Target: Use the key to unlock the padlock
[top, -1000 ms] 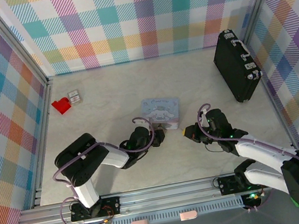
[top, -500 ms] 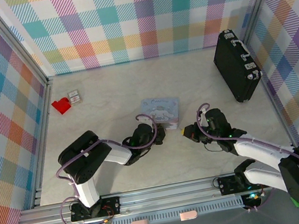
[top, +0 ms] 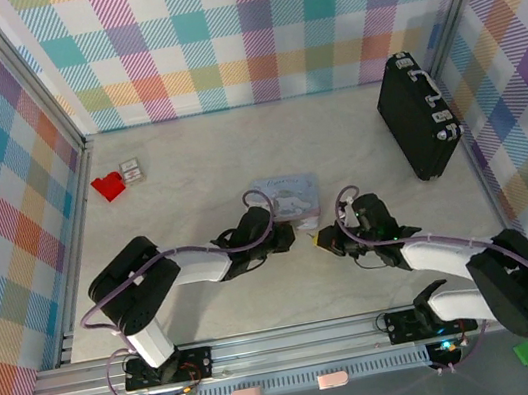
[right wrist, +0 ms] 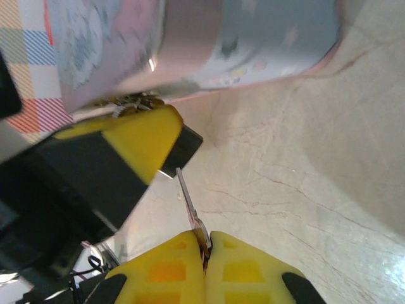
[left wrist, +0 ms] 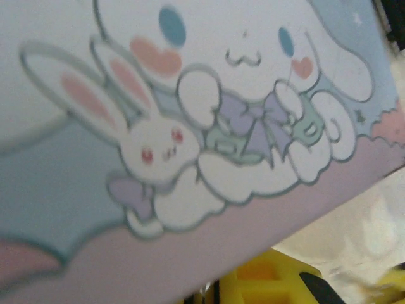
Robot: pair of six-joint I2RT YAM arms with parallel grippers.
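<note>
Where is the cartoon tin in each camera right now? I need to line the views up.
Top external: cartoon tin at table centre, just beyond both arms' tips.
Left wrist: cartoon tin close up, its lid artwork across the upper left and centre.
Right wrist: cartoon tin along the top, beyond the key.
Shared landmark: marble tabletop.

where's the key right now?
In the right wrist view, the key is pinched between the shut jaws of the right gripper. Its blade points at the left gripper, just in front of the pastel tin.
</note>
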